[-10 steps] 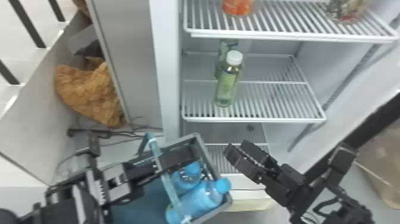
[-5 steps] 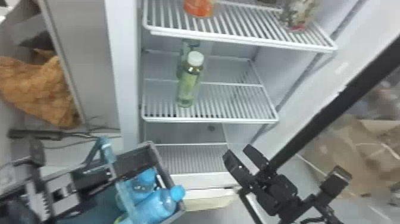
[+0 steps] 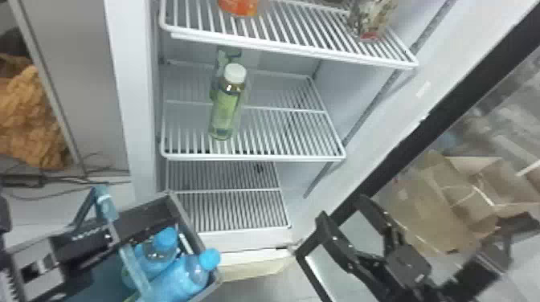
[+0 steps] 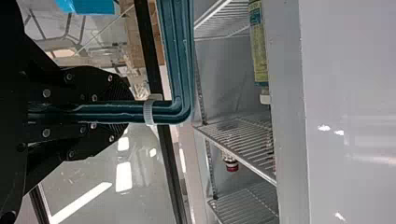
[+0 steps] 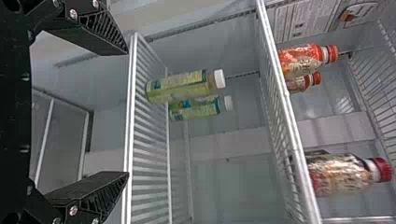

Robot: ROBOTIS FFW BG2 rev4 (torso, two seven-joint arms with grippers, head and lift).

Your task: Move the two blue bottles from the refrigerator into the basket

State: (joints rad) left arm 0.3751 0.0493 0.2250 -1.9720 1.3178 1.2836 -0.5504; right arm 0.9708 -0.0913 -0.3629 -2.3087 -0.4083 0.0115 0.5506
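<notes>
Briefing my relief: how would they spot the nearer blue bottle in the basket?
In front of the open refrigerator is the dark basket. The nearer bottle in it has its cap overlapping the rim in the head view; the farther bottle has its cap well within.

Lab-like room — open refrigerator (image 3: 138,88), loose cables (image 3: 40,198), brown cardboard (image 3: 432,209)

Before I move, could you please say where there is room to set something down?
The middle shelf is bare between the green bottles and the right wall; the basket has room to the left of its blue bottles.
</notes>
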